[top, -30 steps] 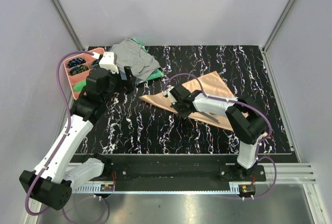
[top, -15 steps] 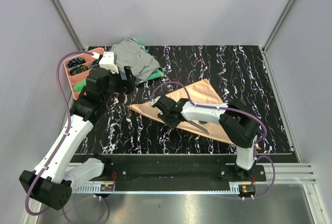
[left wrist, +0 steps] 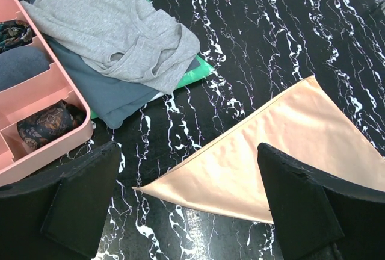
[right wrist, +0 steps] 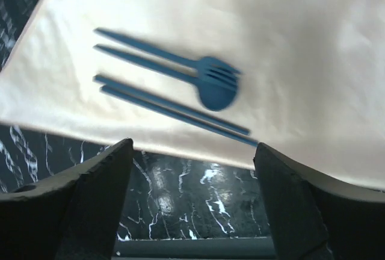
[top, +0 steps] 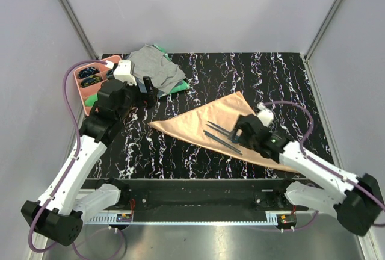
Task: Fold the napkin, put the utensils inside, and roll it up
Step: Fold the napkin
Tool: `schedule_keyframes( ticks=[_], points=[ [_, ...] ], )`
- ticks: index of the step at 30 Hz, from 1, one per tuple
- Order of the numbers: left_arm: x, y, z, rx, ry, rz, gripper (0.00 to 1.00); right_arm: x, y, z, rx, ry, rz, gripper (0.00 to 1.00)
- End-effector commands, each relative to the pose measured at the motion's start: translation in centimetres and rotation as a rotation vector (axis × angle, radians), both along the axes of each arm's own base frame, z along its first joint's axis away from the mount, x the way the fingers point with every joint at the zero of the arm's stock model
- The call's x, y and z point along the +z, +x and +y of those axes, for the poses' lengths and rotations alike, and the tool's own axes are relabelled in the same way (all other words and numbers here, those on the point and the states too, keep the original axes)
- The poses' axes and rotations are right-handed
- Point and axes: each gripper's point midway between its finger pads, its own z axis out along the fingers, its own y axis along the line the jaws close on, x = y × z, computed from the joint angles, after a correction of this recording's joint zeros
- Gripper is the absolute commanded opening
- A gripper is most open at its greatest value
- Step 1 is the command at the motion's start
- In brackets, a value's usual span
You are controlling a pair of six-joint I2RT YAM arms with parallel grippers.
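Note:
The peach napkin [top: 198, 123] lies flat on the black marbled table, folded into a triangle whose left corner points toward the left arm. Dark blue utensils [top: 221, 135] lie side by side on it; in the right wrist view the utensils [right wrist: 180, 85] show as a fork over a spoon bowl with two slim handles beside them, on the napkin [right wrist: 289, 37]. My right gripper [top: 239, 132] hovers open just right of them, holding nothing [right wrist: 192, 147]. My left gripper [top: 149, 91] hangs open above the table, with the napkin [left wrist: 289, 145] and its corner showing between its jaws [left wrist: 187, 151].
A crumpled grey cloth [top: 153, 67] lies over a green cloth [top: 180, 86] at the back left. Beside it stands a pink tray [top: 81, 94] with small dark items in its compartments. Grey walls enclose the table on three sides.
The right gripper carried the napkin's left corner further left, then opened and pulled back to the right. The utensils now lie uncovered on the napkin. The left arm stayed put.

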Motion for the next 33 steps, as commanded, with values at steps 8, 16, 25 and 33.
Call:
schedule_keyframes(
  ticks=[8,16,25,33],
  points=[
    [2.2,0.1,-0.8,-0.034,-0.058,-0.059,0.99,-2.7,-2.4,-9.8,-0.582,-0.189,0.209,1.00],
    [2.4,-0.1,-0.8,-0.036,-0.058,-0.064,0.99,-5.8,-4.4,-13.7,-0.941,-0.036,0.317,0.98],
    [2.5,-0.2,-1.3,-0.058,-0.077,-0.056,0.99,-5.0,-4.1,-17.7,-1.046,-0.010,0.248,0.97],
    [2.3,-0.1,-1.3,-0.058,-0.075,-0.051,0.99,-3.2,0.4,-18.9,-0.979,-0.146,0.186,0.96]
  ],
)
